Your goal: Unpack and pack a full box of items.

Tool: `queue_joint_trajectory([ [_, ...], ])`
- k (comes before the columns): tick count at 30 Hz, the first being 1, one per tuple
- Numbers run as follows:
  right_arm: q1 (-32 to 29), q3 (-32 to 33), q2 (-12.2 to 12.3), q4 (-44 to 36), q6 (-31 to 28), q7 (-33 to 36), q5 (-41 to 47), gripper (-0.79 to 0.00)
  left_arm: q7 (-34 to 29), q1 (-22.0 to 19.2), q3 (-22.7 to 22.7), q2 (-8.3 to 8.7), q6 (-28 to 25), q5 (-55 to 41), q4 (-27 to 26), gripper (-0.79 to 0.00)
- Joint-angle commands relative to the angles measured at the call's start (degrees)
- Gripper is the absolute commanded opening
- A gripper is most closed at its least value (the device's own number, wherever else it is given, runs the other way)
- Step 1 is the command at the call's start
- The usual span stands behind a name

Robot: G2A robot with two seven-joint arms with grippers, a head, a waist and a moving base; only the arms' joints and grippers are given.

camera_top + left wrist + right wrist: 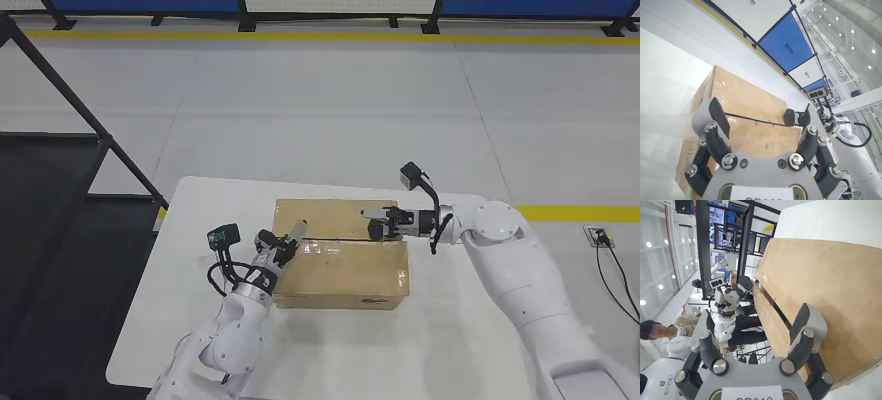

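Closed cardboard box (345, 280) flat on white bench (200, 290), directly between the two tools. Top flaps shut, meeting along a centre seam (335, 240). Glossy clear tape (725, 85) across the top at the end nearest the left tool.

Left tool (288, 243) at one short end of the box, released: fingers spread wide, nothing held, box end and seam straight ahead of the fingertips. From its own wrist, left tool (761, 111) framing the box (757, 138) top, seam (753, 119) running away from it toward the right tool (795, 117).

Right tool (384, 219) at the opposite end, also released, fingers apart, empty. One pad at the seam's far end, on or just over the flap edge; contact hard to tell. From right wrist, right tool (757, 313) spread across the box (825, 281) edge: one finger (808, 323) over the top just beside the seam (772, 303), the other off the box side. Left tool (745, 285) facing it from the seam's far end.
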Motion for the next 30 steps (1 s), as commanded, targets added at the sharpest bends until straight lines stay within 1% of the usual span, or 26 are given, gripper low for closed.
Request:
queue_joint_trajectory([
  [1, -0.1, 0.0, 0.0, 0.1, 0.0, 0.4, 0.4, 0.000, 0.4, -0.1, 0.0, -0.16, 0.0, 0.3, 0.2, 0.000],
  [7, 0.0, -0.6, -0.1, 0.5, 0.9, 0.1, 0.6, 0.000, 1.7, -0.1, -0.2, -0.72, 0.4, 0.8, 0.7, 0.000],
  [10, -0.1, -1.0, -0.2, 0.9, 0.4, 0.1, 0.8, 0.000, 2.7, 0.1, -1.3, -1.01, 0.3, -0.9, -0.3, 0.000],
  [14, -0.4, -0.4, -0.2, 1.6, -1.0, -1.6, 2.0, 0.000, 3.2, 1.0, -4.4, -1.01, -0.4, -2.6, -2.5, 0.000],
  [20, -0.3, -0.3, -0.2, 2.1, -0.2, -2.1, 2.6, 0.000, 3.6, 3.4, -10.2, -0.77, -2.0, -4.9, -6.5, 0.000],
  [21, -0.3, -0.2, -0.2, 1.9, -0.5, -2.1, 3.2, 0.000, 3.2, 4.0, -11.0, -0.68, -2.9, -4.9, -7.4, 0.000],
  [24, -0.5, 0.2, -0.2, 1.2, -1.5, -1.9, 4.6, 0.000, -0.9, 6.8, -12.8, -0.22, -7.3, -4.8, -9.7, 0.000],
  [26, -0.8, 0.6, -0.2, 0.4, -1.8, -1.4, 6.0, 0.000, -3.9, 8.5, -13.3, 0.08, -10.3, -4.0, -10.4, 0.000],
  [28, -1.2, 1.1, -0.1, -0.6, -1.9, -0.6, 7.4, 0.000, -5.1, 9.7, -13.5, 0.26, -12.3, -2.4, -10.3, 0.000],
  [30, -1.9, 1.5, 0.1, -2.1, -2.5, 0.6, 8.2, 0.000, -4.9, 10.5, -13.4, 0.25, -13.2, -1.6, -10.0, 0.000],
])
